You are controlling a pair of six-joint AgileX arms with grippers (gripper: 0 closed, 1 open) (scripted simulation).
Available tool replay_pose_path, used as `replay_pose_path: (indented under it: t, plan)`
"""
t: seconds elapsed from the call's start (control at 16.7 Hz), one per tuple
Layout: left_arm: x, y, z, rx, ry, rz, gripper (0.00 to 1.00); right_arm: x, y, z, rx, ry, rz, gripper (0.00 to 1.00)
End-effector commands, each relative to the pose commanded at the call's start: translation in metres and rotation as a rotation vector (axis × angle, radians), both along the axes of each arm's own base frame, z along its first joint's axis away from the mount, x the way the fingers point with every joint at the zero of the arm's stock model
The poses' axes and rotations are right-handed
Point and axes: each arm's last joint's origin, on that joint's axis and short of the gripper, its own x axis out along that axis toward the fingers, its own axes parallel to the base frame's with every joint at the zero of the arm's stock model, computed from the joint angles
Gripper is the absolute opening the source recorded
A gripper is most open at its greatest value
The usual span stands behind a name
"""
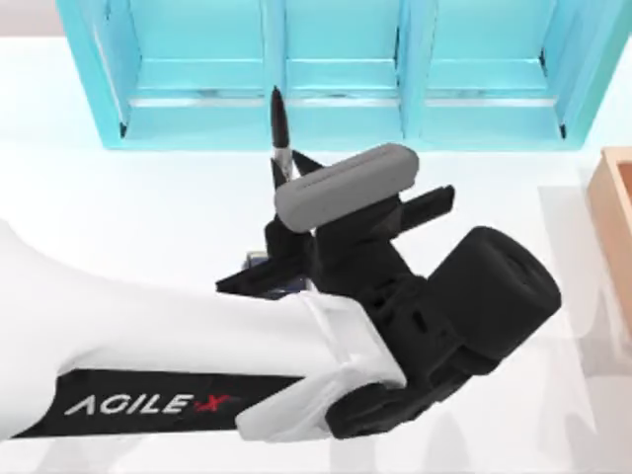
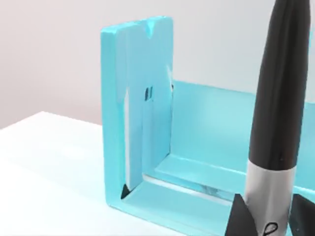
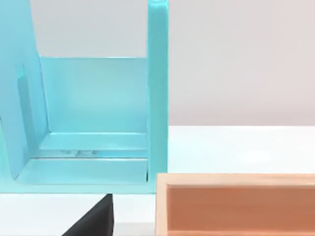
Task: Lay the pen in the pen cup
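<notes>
Pen (image 1: 279,128) first: it is clamped in the left gripper (image 1: 286,178) over the middle of the table (image 1: 148,197), its tapered tip pointing toward the turquoise shelf unit (image 1: 346,69) at the back. From above, the dark barrel sticks out past the gripper's black fingertips, with the pale grey band sitting right at the point where they pinch it. The left wrist view shows the same hold up close: the pen (image 2: 275,108) rises as a long black barrel, its grey band just above the two black fingers (image 2: 241,216) pressed against either side of it. Behind it stands one end of the shelf unit (image 2: 138,113), an upright side panel with an open bay next to it.

Beneath the left arm, a small patch of blue-purple peeks out by the wrist housing, which looks like the pen cup (image 1: 259,261); most of it is hidden by the arm, so I cannot tell how the pen sits relative to its opening.

A tan wooden box (image 1: 617,217) stands at the table's right edge. The right wrist view takes in that box (image 3: 236,204) and the shelf's end bay (image 3: 93,123), with one black fingertip of the right gripper (image 3: 96,219) at the edge of the picture; whether that gripper is spread or closed I cannot tell.
</notes>
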Motion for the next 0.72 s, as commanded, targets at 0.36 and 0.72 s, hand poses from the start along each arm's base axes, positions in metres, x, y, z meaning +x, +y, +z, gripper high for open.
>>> replay_pose_path:
  t: [0.36,0.72]
  plan:
    - [-0.0011,0.0047,0.0052,0.035,-0.01,0.026,0.0,0.0,0.0,0.0,0.0,0.0,0.0,1.0]
    - [-0.0011,0.0047,0.0052,0.035,-0.01,0.026,0.23,0.0,0.0,0.0,0.0,0.0,0.0,1.0]
